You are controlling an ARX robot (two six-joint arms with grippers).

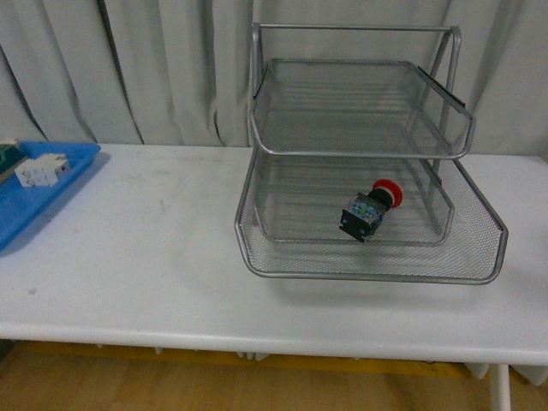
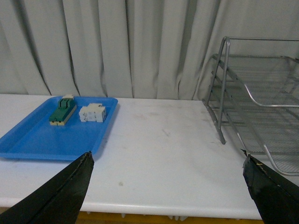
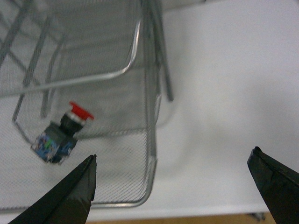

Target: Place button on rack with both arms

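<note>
Your right gripper is spread wide, its two dark fingertips at the near edges of the wrist view, holding nothing. The button lies beyond and to one side of that gap, close to one fingertip but apart from it, inside the rack. In the front view, neither arm shows; you see the button lying on its side on the mesh of the lowest, widest tier of the rack, red cap pointing back and to the right, dark body toward the front rim. Your left gripper is likewise spread and empty, held level in front of the white table, well apart from the button. Farther off on the left sits a blue tray carrying a green block and a white part. Grey curtain behind.
</note>
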